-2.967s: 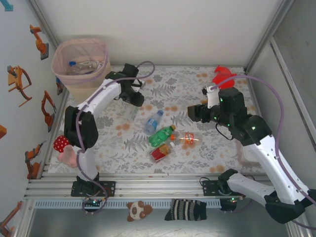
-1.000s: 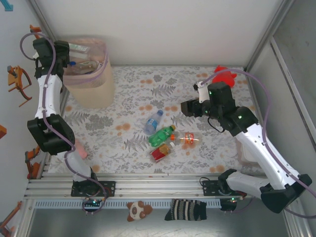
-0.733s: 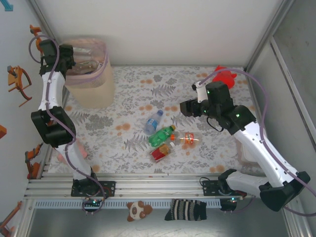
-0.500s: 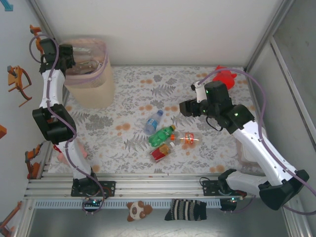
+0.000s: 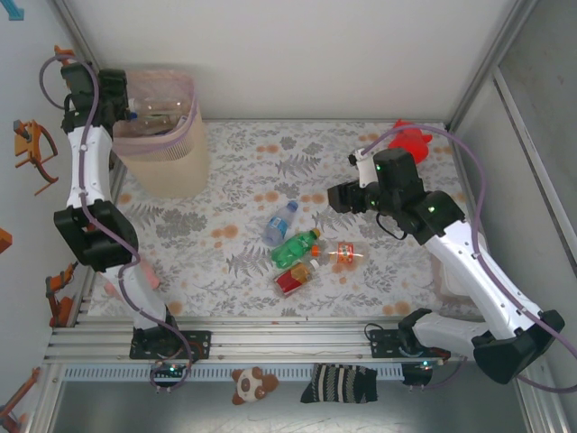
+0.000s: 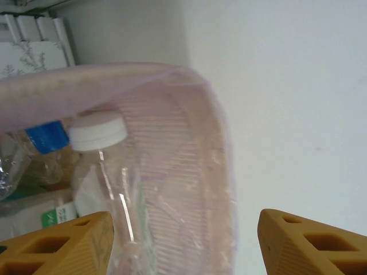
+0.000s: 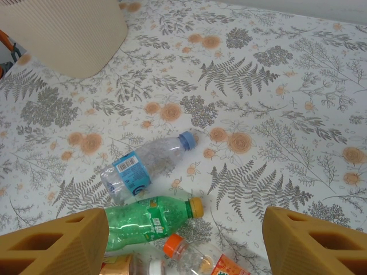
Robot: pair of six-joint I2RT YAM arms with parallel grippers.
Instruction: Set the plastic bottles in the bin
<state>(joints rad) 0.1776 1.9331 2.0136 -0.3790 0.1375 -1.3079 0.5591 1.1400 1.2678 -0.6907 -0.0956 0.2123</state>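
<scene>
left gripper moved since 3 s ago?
Yes. The left gripper went from the floral mat, right of the bin, to over the bin's left rim.

On my overhead feed I saw a floral cloth (image 5: 361,162) covering the table. A red plush toy (image 5: 410,140) sat at its two o'clock corner, and a pink plush toy (image 5: 150,276) at eight o'clock by the edge. At six o'clock, past the aluminium rail (image 5: 288,341), lay a brown-and-white plush bear (image 5: 250,383) and, just beside it, a striped knit sock (image 5: 339,385).
</scene>
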